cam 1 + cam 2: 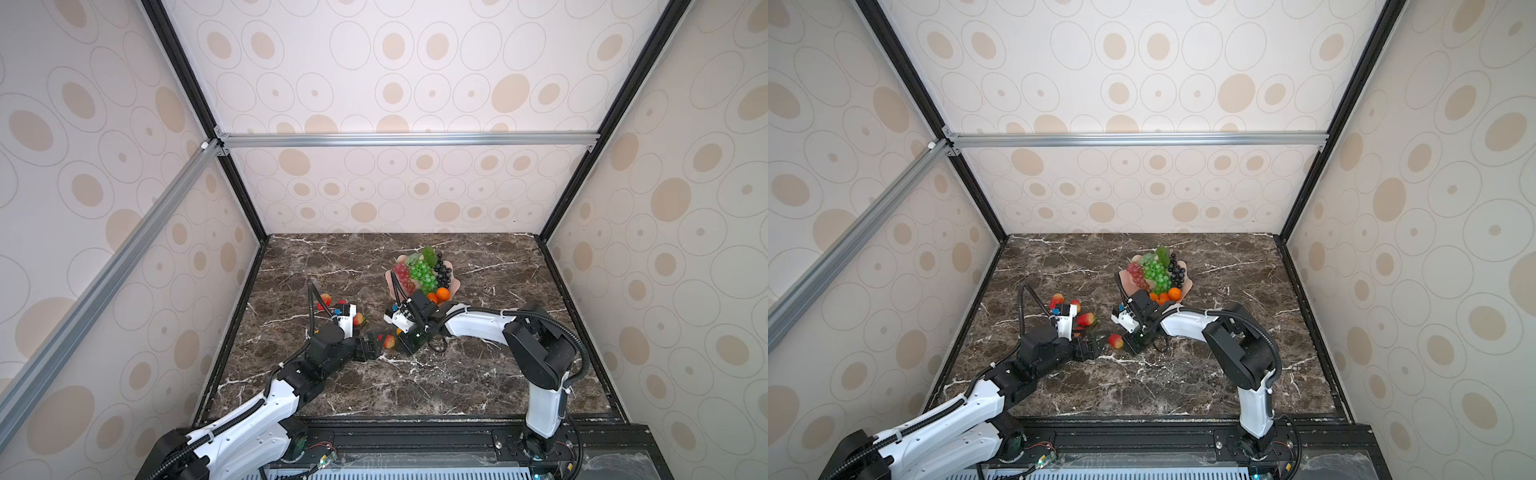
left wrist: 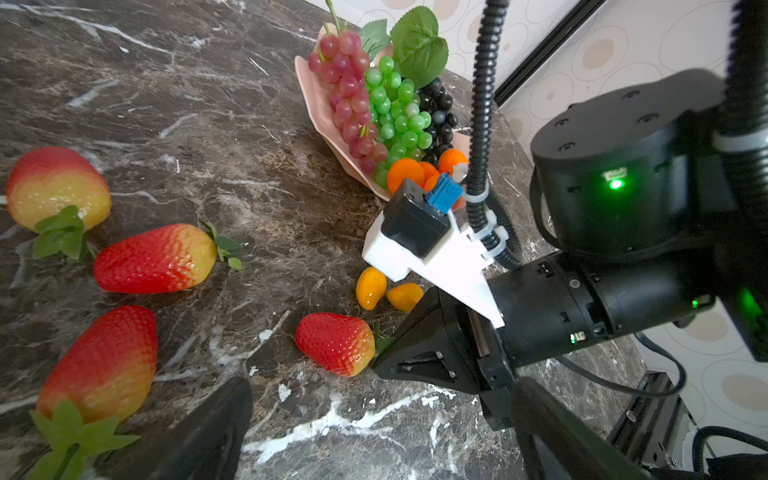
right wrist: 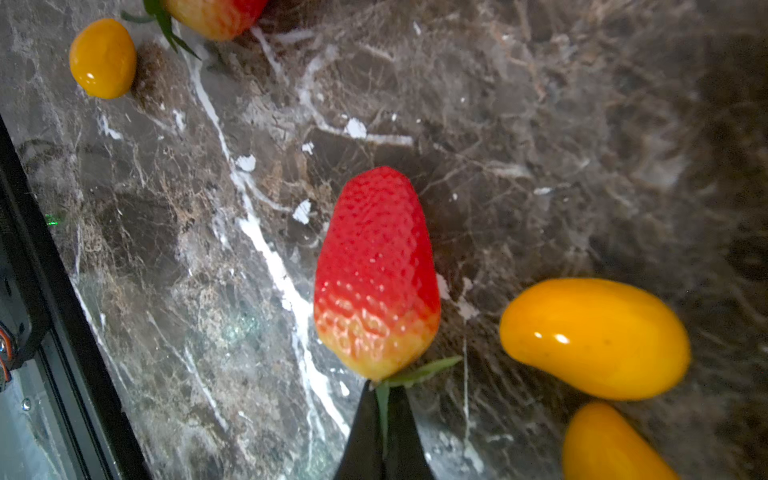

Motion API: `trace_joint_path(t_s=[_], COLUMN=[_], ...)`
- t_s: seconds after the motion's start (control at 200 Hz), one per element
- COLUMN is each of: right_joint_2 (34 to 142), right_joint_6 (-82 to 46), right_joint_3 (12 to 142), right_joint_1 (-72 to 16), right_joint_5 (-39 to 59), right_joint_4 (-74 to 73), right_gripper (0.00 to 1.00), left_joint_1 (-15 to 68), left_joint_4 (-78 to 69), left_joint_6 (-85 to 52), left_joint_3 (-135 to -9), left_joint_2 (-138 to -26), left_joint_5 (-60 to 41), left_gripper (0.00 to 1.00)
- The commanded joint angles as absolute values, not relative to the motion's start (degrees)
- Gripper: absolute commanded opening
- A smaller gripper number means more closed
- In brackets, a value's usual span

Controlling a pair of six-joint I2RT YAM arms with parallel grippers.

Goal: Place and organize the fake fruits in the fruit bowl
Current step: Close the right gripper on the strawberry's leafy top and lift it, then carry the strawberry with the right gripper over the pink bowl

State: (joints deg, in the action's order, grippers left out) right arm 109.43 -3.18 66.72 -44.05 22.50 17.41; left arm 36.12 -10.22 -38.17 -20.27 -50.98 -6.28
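A red strawberry (image 3: 376,270) lies on the marble between both arms, seen in both top views (image 1: 389,341) (image 1: 1115,341). My right gripper (image 3: 382,401) is shut on its green leaf, its tip against the stem end (image 2: 380,349). My left gripper (image 2: 382,436) stands open just short of that strawberry, nothing between its fingers (image 1: 372,347). The pink fruit bowl (image 1: 455,284) (image 2: 320,104) holds red grapes (image 1: 403,276), green grapes (image 1: 424,274), black grapes (image 1: 444,270) and tangerines (image 1: 443,294). Three more strawberries (image 2: 153,257) (image 2: 56,187) (image 2: 99,365) lie near the left arm.
Two yellow-orange ovals (image 2: 370,287) (image 2: 404,296) rest on the marble beside the right gripper, under its wrist camera mount (image 2: 415,232); a third oval (image 3: 102,58) lies farther off. Patterned walls and black frame posts (image 1: 253,266) enclose the table.
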Motion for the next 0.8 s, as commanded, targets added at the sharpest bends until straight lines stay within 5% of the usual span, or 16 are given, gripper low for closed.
trace_joint_path(t_s=[0.0, 0.795], right_joint_2=[105.78, 81.33], right_joint_6=[-2.92, -8.35], right_joint_3=[66.78, 56.88], right_joint_1=[-43.97, -36.46], right_joint_5=[23.06, 9.37], right_joint_4=[18.02, 11.8], right_gripper=[0.0, 0.0], left_joint_1=[36.46, 36.43], left_joint_4=[-9.21, -7.66], left_joint_6=[-39.02, -34.25], left_joint_3=[-22.41, -33.94], left_joint_2=[-49.2, -61.81], left_joint_5=[-3.22, -1.43], left_gripper=[0.98, 0.98])
